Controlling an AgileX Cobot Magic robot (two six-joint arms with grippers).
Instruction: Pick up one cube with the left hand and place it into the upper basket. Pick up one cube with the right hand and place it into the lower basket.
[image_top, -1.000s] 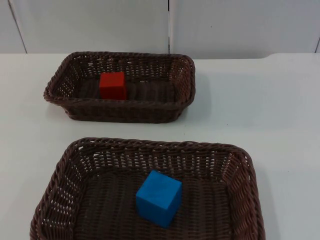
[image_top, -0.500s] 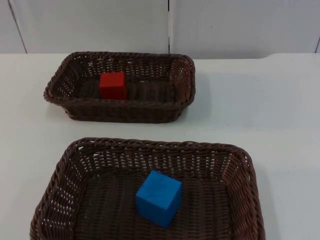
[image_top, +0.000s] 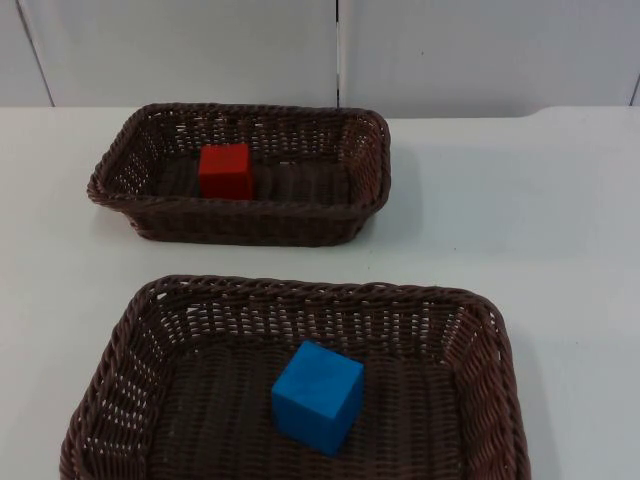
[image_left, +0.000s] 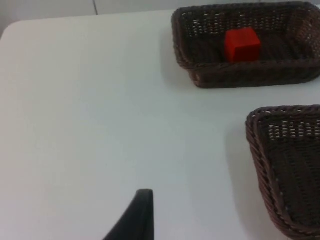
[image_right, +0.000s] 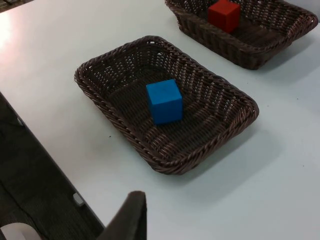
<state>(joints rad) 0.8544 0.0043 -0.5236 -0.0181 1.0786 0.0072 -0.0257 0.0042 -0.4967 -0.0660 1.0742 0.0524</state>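
A red cube (image_top: 225, 170) lies inside the upper brown wicker basket (image_top: 240, 225), towards its left half. A blue cube (image_top: 317, 396) sits turned at an angle on the floor of the lower basket (image_top: 300, 292). My left gripper (image_left: 137, 215) waits above bare table, well off to the side of both baskets; from there I see the red cube (image_left: 241, 45) in the upper basket (image_left: 200, 75). My right gripper (image_right: 131, 215) waits high near the table's edge, apart from the lower basket (image_right: 200, 155) with the blue cube (image_right: 164, 101). Neither gripper holds anything I can see.
The grey partition wall (image_top: 200, 50) stands just behind the upper basket. White table top (image_top: 520, 200) stretches to the right of both baskets. In the right wrist view the table's edge (image_right: 55, 165) runs close to the lower basket, with dark floor beyond.
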